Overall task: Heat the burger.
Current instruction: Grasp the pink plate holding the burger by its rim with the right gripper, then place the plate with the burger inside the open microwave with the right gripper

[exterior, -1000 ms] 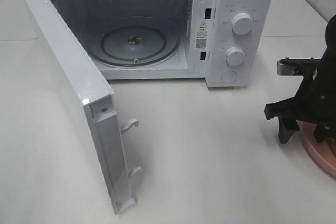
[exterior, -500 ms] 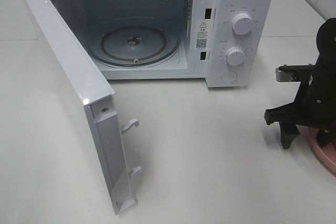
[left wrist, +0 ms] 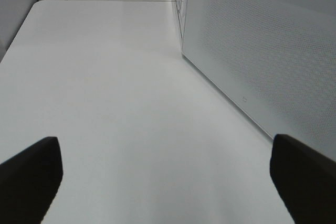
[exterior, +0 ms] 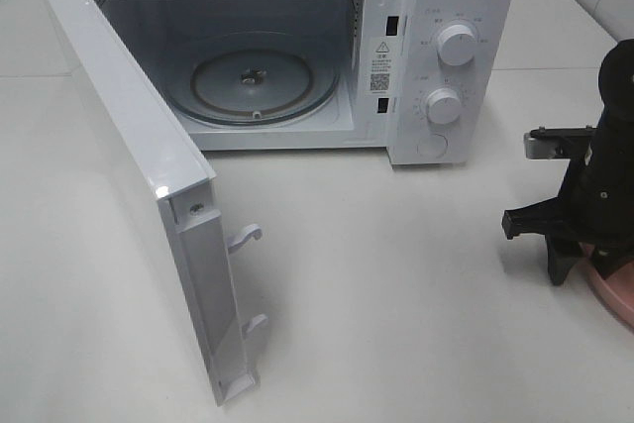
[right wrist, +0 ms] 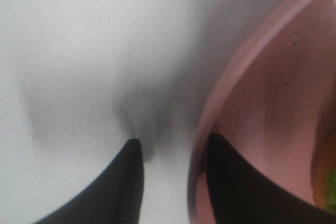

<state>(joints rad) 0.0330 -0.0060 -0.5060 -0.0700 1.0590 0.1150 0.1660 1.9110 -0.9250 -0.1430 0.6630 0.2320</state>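
The burger [right wrist: 328,174] shows only as an orange and green sliver at the edge of the right wrist view, lying on the pink plate [right wrist: 236,72]. In the high view my right arm hides it, and only part of the pink plate [exterior: 616,296] shows at the table's right edge. My right gripper [right wrist: 173,140] straddles the plate's rim, one finger on the table outside and one inside the plate. A gap still shows between the outer finger and the rim. The right gripper [exterior: 584,264] points down. My left gripper [left wrist: 164,145] is open over bare table.
The white microwave [exterior: 436,47] stands at the back with its door [exterior: 149,156] swung wide open toward the front left. Its glass turntable [exterior: 253,81] holds nothing. The left wrist view shows the door's outer face [left wrist: 262,51] beside the left gripper.
My right gripper has shifted a little to the right and down over the plate's rim. Its fingers have drawn closer together. The left gripper's earlier state is not shown.
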